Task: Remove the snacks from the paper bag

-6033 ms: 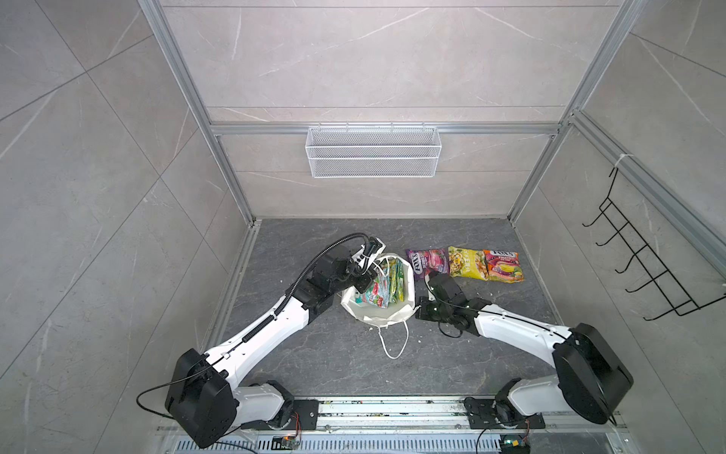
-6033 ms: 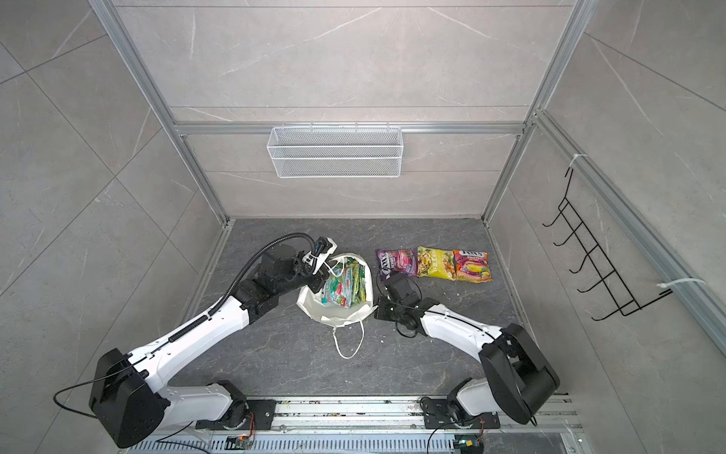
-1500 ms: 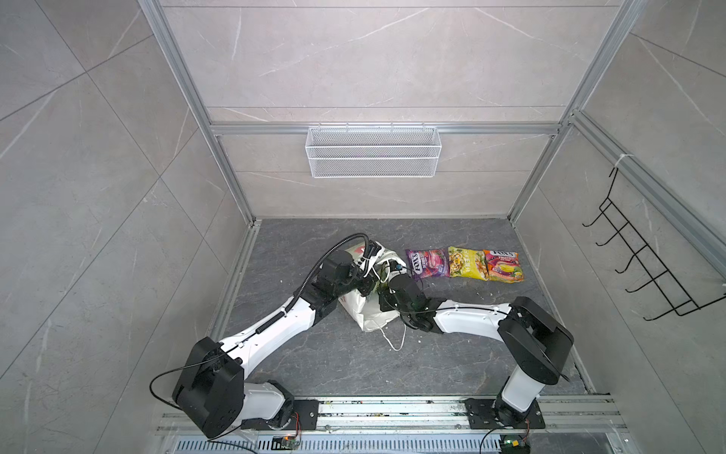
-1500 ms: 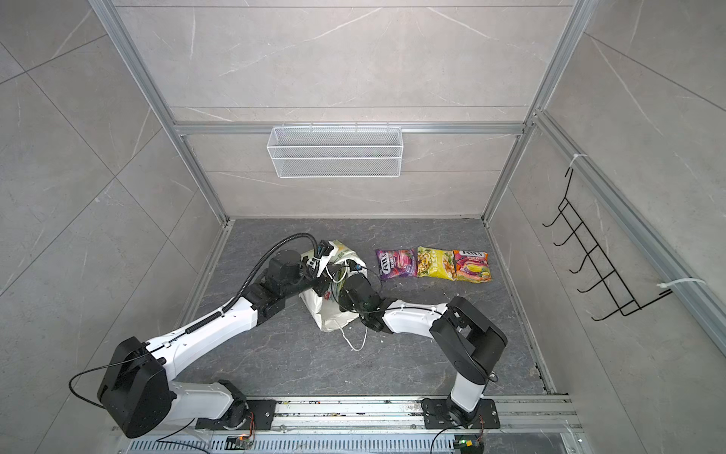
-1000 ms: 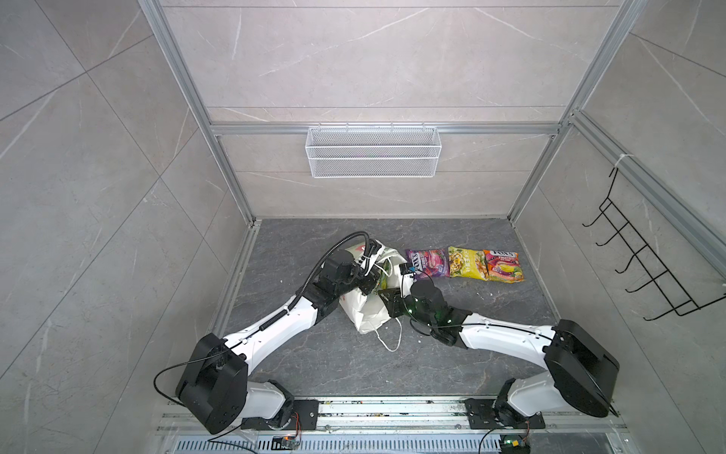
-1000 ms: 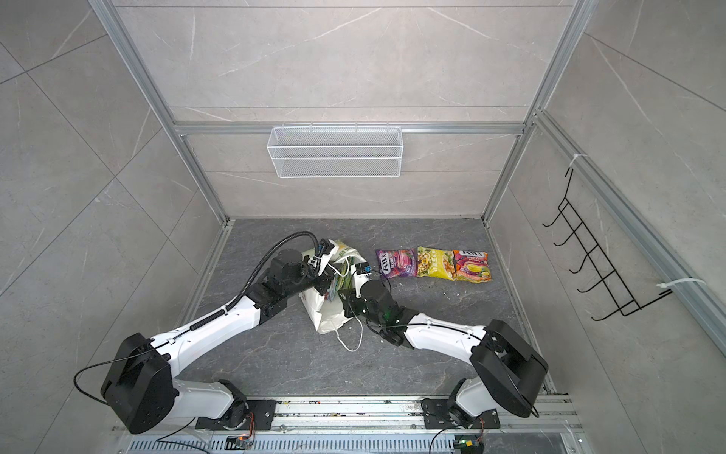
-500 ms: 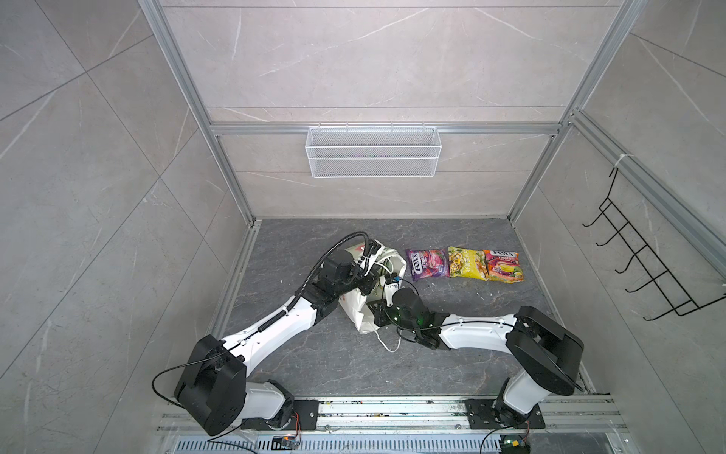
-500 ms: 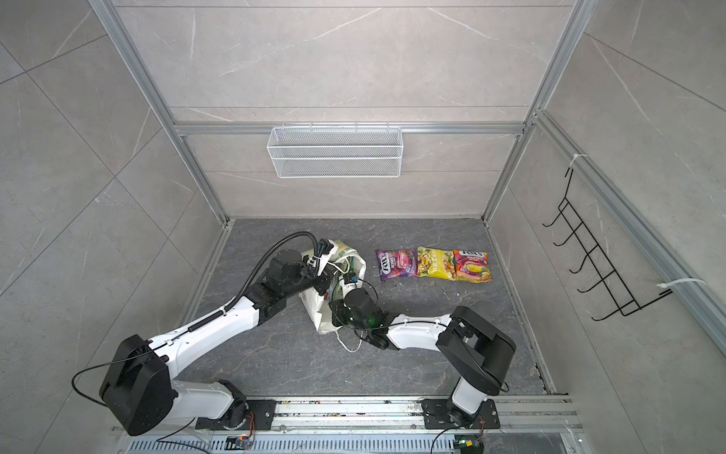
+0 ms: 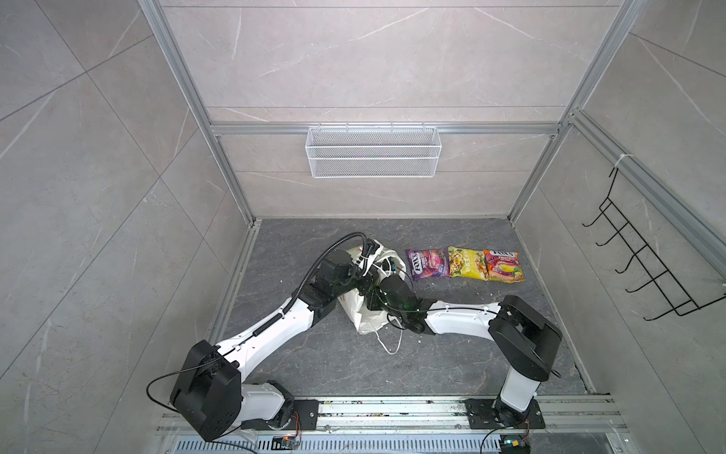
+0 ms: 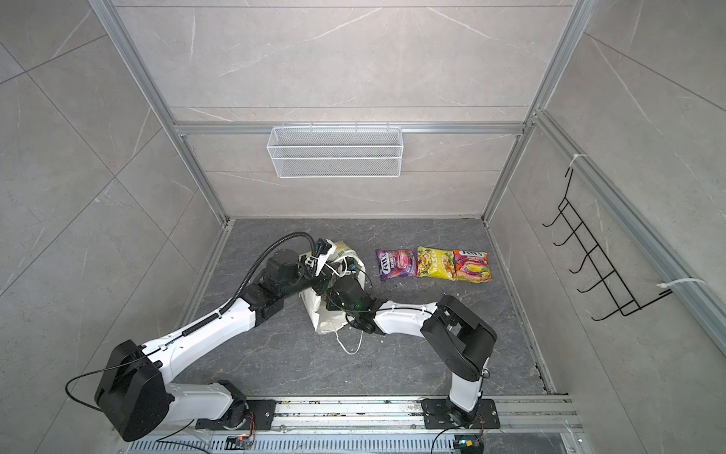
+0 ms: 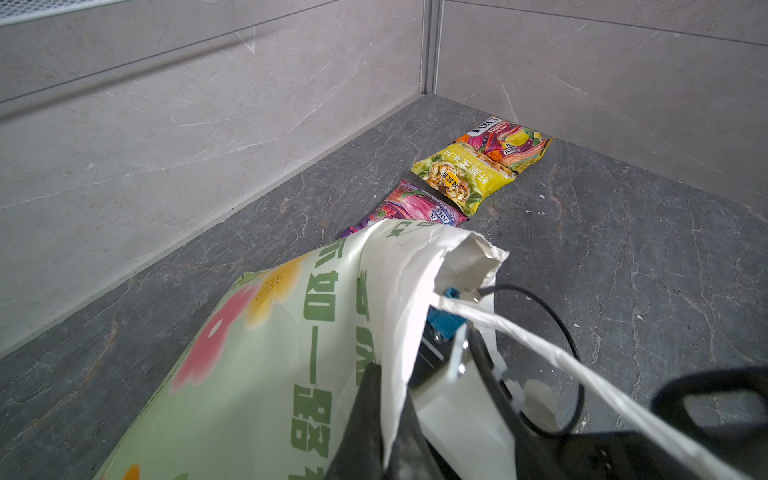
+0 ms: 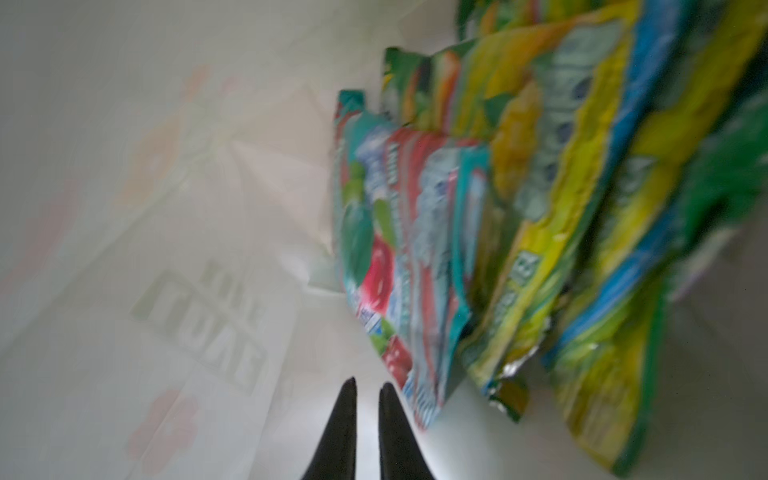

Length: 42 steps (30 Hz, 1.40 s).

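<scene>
A: What colours on the paper bag [image 11: 266, 374]?
B: White, pale green panel, pink and yellow flowers, green lettering (inside plain white).
A: On the dark grey veined floor [image 9: 334, 365]?
B: A purple packet [image 9: 427, 264], yellow-green packet [image 9: 467, 262], red-pink packet [image 9: 503, 266].
A: Inside?
B: A teal-red packet [image 12: 399, 257]; green-yellow packets [image 12: 582, 232], blue-striped.

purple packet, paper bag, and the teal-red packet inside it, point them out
purple packet [image 9: 427, 264]: a top view, middle of its face
paper bag [image 11: 257, 374]: left wrist view, green printed outer side
teal-red packet [image 12: 399, 249]: right wrist view, middle of its face
</scene>
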Each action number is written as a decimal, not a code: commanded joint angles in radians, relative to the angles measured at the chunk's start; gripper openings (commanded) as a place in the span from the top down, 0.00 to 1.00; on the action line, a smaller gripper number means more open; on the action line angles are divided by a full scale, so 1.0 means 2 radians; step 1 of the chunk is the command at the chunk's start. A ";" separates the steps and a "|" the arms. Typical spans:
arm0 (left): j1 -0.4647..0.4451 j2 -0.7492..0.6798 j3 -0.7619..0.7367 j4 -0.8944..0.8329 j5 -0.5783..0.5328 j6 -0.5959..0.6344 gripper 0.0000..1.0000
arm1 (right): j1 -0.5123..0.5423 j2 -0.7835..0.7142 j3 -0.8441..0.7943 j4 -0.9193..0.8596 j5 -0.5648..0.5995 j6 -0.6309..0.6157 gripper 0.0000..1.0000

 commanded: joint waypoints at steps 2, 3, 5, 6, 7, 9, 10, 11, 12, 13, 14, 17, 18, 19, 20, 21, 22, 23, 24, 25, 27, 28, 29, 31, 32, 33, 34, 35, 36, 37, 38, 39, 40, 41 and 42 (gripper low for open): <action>-0.003 -0.018 0.010 0.022 0.016 0.007 1.00 | -0.015 0.014 0.017 -0.047 0.005 0.026 0.83; -0.003 -0.017 0.012 0.023 0.017 0.007 1.00 | -0.017 0.016 0.022 -0.055 0.003 0.029 0.82; -0.003 -0.014 0.012 0.022 0.018 0.008 1.00 | -0.022 0.024 0.029 -0.055 -0.009 0.026 0.81; -0.003 -0.012 0.013 0.022 0.017 0.008 1.00 | -0.023 0.027 0.031 -0.053 -0.012 0.024 0.80; -0.003 -0.012 0.013 0.022 0.017 0.008 1.00 | -0.024 0.030 0.033 -0.053 -0.015 0.023 0.80; -0.003 -0.010 0.013 0.022 0.018 0.008 1.00 | -0.026 0.035 0.038 -0.050 -0.019 0.020 0.79; -0.003 -0.009 0.014 0.023 0.019 0.008 1.00 | -0.026 0.039 0.040 -0.049 -0.020 0.019 0.79; -0.003 -0.006 0.014 0.023 0.020 0.008 1.00 | -0.027 0.043 0.044 -0.050 -0.022 0.017 0.79; -0.003 -0.005 0.015 0.024 0.019 0.008 1.00 | -0.027 0.047 0.047 -0.049 -0.024 0.015 0.79; -0.003 -0.004 0.016 0.023 0.021 0.008 1.00 | -0.028 0.053 0.053 -0.050 -0.028 0.013 0.78; -0.003 -0.002 0.016 0.023 0.020 0.008 1.00 | -0.029 0.058 0.058 -0.056 -0.028 0.013 0.78; -0.003 -0.001 0.017 0.025 0.021 0.008 1.00 | -0.030 0.068 0.066 -0.060 -0.026 0.017 0.78; -0.003 -0.002 0.016 0.025 0.021 0.008 1.00 | -0.030 0.071 0.069 -0.059 -0.027 0.017 0.78; -0.003 -0.002 0.015 0.027 0.021 0.008 1.00 | -0.031 0.074 0.071 -0.059 -0.028 0.016 0.79; -0.003 -0.001 0.015 0.026 0.020 0.008 1.00 | -0.031 0.077 0.073 -0.060 -0.030 0.016 0.80; -0.003 -0.001 0.014 0.027 0.020 0.008 1.00 | -0.032 0.078 0.075 -0.059 -0.031 0.014 0.81; -0.003 -0.001 0.013 0.028 0.021 0.007 1.00 | -0.032 0.079 0.075 -0.057 -0.030 0.012 0.83; -0.003 0.000 0.012 0.030 0.020 0.008 1.00 | -0.032 0.079 0.074 -0.053 -0.031 0.010 0.85; -0.003 0.000 0.011 0.030 0.018 0.007 1.00 | -0.032 0.079 0.074 -0.051 -0.032 0.008 0.86; -0.003 0.001 0.010 0.031 0.017 0.007 1.00 | -0.032 0.077 0.073 -0.049 -0.033 0.007 0.89; -0.003 0.001 0.007 0.032 0.012 0.007 1.00 | -0.032 0.072 0.070 -0.041 -0.039 0.002 0.92; -0.003 0.001 0.006 0.032 0.009 0.007 1.00 | -0.032 0.069 0.066 -0.036 -0.043 -0.001 0.94; -0.003 0.000 0.004 0.033 0.006 0.006 1.00 | -0.032 0.065 0.062 -0.032 -0.046 -0.003 0.98; -0.003 0.000 0.001 0.037 0.003 0.007 1.00 | -0.032 0.056 0.053 -0.020 -0.047 -0.008 1.00; -0.003 0.001 -0.001 0.038 0.001 0.006 1.00 | -0.032 0.052 0.049 -0.018 -0.046 -0.011 1.00; -0.003 0.003 -0.001 0.038 0.000 0.007 1.00 | -0.032 0.048 0.046 -0.018 -0.044 -0.014 1.00; -0.003 0.004 -0.001 0.038 -0.002 0.007 1.00 | -0.032 0.044 0.045 -0.018 -0.044 -0.016 1.00; -0.003 0.005 -0.001 0.038 -0.003 0.007 1.00 | -0.032 0.038 0.042 -0.020 -0.045 -0.020 1.00; -0.003 0.005 -0.003 0.038 -0.004 0.007 1.00 | -0.032 0.034 0.040 -0.020 -0.046 -0.022 1.00; -0.003 0.006 -0.004 0.039 -0.007 0.008 1.00 | -0.032 0.028 0.037 -0.020 -0.047 -0.023 1.00; -0.003 0.006 -0.004 0.039 -0.009 0.007 1.00 | -0.032 0.021 0.033 -0.020 -0.046 -0.024 1.00; -0.003 0.006 -0.005 0.039 -0.011 0.007 1.00 | -0.032 0.015 0.030 -0.020 -0.045 -0.024 1.00; -0.003 0.006 -0.006 0.039 -0.013 0.007 1.00 | -0.032 0.007 0.025 -0.019 -0.043 -0.024 1.00; -0.003 0.006 -0.007 0.039 -0.015 0.008 1.00 | -0.032 0.001 0.021 -0.020 -0.042 -0.024 1.00; -0.003 0.006 -0.008 0.039 -0.016 0.008 1.00 | -0.032 -0.006 0.017 -0.022 -0.039 -0.024 1.00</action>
